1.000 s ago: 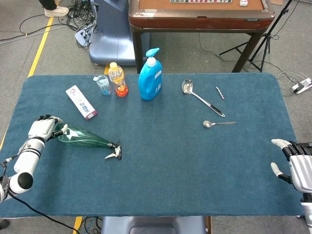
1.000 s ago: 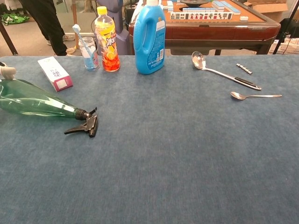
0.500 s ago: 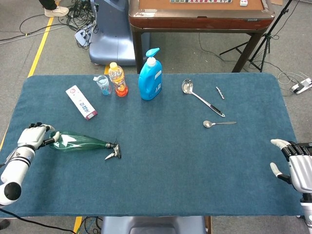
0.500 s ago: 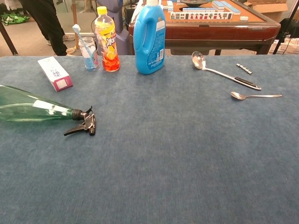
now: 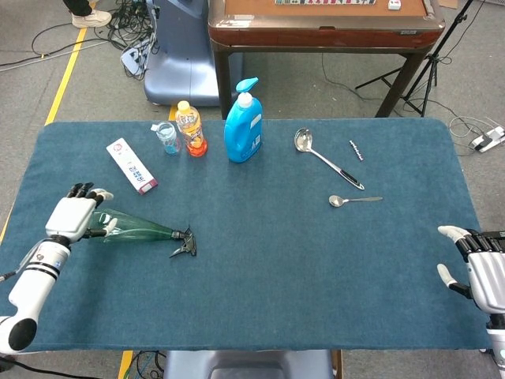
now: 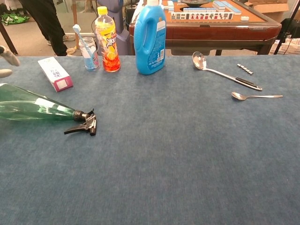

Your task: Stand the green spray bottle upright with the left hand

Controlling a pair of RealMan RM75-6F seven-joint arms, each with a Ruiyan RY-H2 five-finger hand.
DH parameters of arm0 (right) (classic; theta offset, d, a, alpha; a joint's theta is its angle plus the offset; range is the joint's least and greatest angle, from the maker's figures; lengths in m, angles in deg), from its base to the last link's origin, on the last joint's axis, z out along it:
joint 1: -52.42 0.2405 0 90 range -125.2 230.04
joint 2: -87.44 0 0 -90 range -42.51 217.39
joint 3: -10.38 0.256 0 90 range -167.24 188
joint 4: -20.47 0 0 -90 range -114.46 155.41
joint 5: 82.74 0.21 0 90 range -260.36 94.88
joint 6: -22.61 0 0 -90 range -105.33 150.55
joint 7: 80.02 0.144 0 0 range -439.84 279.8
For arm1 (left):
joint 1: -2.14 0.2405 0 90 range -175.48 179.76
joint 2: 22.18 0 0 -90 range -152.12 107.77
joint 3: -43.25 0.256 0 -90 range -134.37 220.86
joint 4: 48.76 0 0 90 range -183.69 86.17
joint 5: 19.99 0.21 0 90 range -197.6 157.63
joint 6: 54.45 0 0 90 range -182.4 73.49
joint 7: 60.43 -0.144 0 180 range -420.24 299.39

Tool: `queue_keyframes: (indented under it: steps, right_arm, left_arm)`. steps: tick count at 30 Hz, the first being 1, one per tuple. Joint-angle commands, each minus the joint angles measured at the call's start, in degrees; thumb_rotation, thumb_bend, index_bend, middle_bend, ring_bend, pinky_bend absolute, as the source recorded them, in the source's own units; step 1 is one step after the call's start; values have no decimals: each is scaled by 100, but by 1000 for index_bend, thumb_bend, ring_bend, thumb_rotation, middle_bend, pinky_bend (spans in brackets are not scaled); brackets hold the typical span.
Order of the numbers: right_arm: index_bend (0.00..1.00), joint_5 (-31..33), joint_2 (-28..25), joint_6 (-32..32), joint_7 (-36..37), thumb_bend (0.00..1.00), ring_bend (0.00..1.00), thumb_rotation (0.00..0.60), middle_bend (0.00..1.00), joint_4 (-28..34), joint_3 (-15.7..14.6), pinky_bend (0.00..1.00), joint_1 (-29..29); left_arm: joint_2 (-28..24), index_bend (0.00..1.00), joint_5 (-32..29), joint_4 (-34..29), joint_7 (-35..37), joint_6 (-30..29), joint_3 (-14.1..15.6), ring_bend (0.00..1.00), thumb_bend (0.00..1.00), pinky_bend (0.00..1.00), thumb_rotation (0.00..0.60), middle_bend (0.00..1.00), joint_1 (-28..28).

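The green spray bottle (image 5: 134, 229) lies on its side on the blue cloth at the left, its black trigger head (image 5: 185, 243) pointing right. In the chest view the bottle (image 6: 33, 108) runs off the left edge. My left hand (image 5: 72, 213) is at the bottle's wide base with its fingers (image 6: 8, 55) spread above it; it holds nothing. Whether it touches the bottle, I cannot tell. My right hand (image 5: 476, 267) stays open at the table's right front edge, far from the bottle.
At the back stand a blue detergent bottle (image 5: 243, 122), an orange drink bottle (image 5: 190, 129) and a small cup (image 5: 166, 137). A white box (image 5: 131, 165) lies just behind the green bottle. A ladle (image 5: 325, 158) and a spoon (image 5: 353, 200) lie right of centre.
My left hand rose and moved a little to the side, opening its fingers over the bottle's base. The bottle's base swung toward me, then slightly back.
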Motion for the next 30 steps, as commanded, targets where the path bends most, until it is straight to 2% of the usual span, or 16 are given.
queue_keyframes:
  steps: [1,3,6,10,19,30]
  right_arm:
    - [238,-2,-8,-3,-7,289,201,600,269,9,3,254,2]
    - [238,-2,-15,-1,-14,289,202,600,269,16,1,254,1]
    - [238,11,-12,6,-4,289,202,600,269,11,-1,254,-1]
    - [238,32,-24,29,22,289,202,600,269,1,4,253,7]
    - [238,40,-12,20,86,289,202,600,269,-49,-9,253,-12]
    - [238,46,16,45,198,280,202,600,269,-149,-1,253,5]
  left_arm:
    - [154,197,469,-250,-136,-197,-34,0,387,0,491,180,34]
    - [222,192,524,-353,-391,-141,-24,0,388,0,561,180,-47]
    - [338,169,445,-455,-771,31,-18,0,387,0,600,163,-205]
    - [571,159,192,-447,-1312,178,-16,0,387,0,600,154,-412]
    - [1079,159,-1203,-317,-2930,156,146,0,387,0,600,152,-911]
    - [1451,170,-2265,-279,-3873,-184,298,0,375,0,600,153,-1285]
